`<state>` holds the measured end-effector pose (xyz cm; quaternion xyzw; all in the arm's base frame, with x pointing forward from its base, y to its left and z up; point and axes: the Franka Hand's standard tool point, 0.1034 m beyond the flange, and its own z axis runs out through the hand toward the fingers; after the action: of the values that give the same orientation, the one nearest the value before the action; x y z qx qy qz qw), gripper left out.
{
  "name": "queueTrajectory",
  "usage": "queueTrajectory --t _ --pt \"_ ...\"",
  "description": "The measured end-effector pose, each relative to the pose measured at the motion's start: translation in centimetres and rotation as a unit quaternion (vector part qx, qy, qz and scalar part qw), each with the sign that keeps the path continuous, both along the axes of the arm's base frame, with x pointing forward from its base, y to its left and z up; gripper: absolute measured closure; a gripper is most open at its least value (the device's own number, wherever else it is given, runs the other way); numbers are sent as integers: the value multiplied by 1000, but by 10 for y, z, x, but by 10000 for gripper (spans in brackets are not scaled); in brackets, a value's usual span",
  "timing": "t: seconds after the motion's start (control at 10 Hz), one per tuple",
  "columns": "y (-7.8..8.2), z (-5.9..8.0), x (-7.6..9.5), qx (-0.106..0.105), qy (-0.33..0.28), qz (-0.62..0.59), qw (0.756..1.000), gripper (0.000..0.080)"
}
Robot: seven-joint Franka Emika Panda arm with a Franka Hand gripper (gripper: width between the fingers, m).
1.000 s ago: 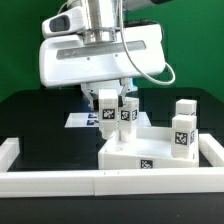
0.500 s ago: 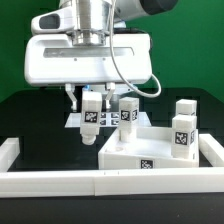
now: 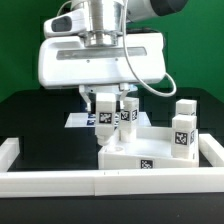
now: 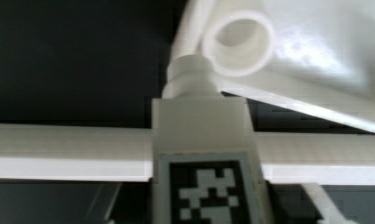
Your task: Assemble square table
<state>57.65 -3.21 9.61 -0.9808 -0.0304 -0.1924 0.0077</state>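
Observation:
The square table's white slab [image 3: 140, 152] lies flat with a tag on its front edge. Three white tagged legs stand upright on it: one at the back [image 3: 128, 112] and two at the exterior view's right [image 3: 185, 110] [image 3: 181, 137]. My gripper [image 3: 104, 102] is shut on another leg [image 3: 104, 117], held upright over the slab's left corner, close beside the back leg. In the wrist view this held leg [image 4: 205, 130] shows its tag, and its narrow tip sits just short of a round hole [image 4: 237, 40] in the slab's corner [image 4: 326, 70].
White border rails run along the front [image 3: 100, 182], the left [image 3: 8, 150] and the right [image 3: 212, 150]; the front rail crosses behind the held leg in the wrist view [image 4: 68, 140]. The marker board [image 3: 78, 119] lies on the black table behind the slab.
The gripper with the leg swung to the exterior view's left and dipped beside the slab, then came back right, to about where it was a second ago.

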Motion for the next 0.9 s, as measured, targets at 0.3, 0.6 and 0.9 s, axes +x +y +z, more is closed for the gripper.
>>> queueTrajectory --t 0.3,0.6,0.9 --pt "-4 -3 3 -10 -16 -9 1000 509" --pt "-7 -6 -3 -11 -14 -15 1000 509" --pt "-4 -9 -8 -3 -9 -21 1000 509"
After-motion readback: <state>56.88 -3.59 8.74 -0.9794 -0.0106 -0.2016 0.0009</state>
